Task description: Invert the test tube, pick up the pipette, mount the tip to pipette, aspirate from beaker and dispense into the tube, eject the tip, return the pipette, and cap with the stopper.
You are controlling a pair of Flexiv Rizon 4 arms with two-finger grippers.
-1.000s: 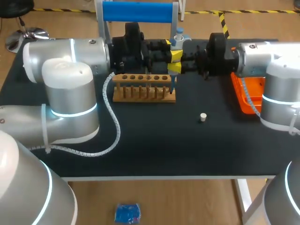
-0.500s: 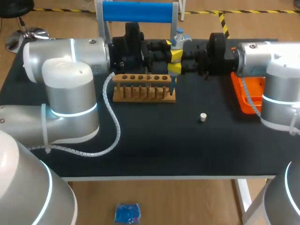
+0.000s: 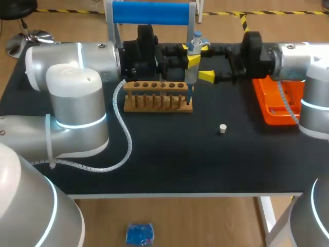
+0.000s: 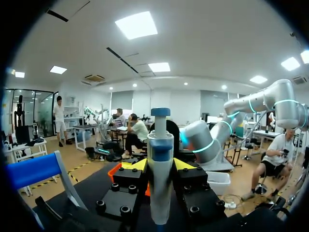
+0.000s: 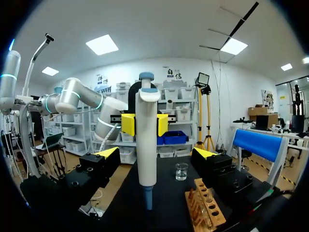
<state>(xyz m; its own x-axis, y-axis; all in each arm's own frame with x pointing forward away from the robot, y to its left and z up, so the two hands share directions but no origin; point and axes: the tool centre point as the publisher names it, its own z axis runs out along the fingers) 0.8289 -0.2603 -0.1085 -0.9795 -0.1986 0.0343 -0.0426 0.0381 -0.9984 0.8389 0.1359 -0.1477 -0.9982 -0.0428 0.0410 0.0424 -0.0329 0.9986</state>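
The white pipette [image 3: 192, 62] with a blue plunger stands upright above the right end of the wooden test tube rack [image 3: 154, 98]. My left gripper [image 3: 191, 59] is shut on its body. In the left wrist view the pipette [image 4: 160, 164] fills the space between the yellow fingertips [image 4: 136, 165]. My right gripper [image 3: 206, 63] is open, a little right of the pipette and not touching it. In the right wrist view the pipette [image 5: 146, 140] stands ahead of the right gripper [image 5: 156, 153], with the glass beaker [image 5: 181, 171] beyond. A small white stopper [image 3: 222, 128] lies on the black table.
An orange tray [image 3: 281, 103] lies at the table's right side under my right arm. A stand with a blue bar [image 3: 151, 13] rises behind the rack. In the right wrist view the rack [image 5: 205, 205] is beside the right finger.
My right gripper has opened wide and drawn back to the right, away from the pipette. The left gripper keeps the pipette in the same place.
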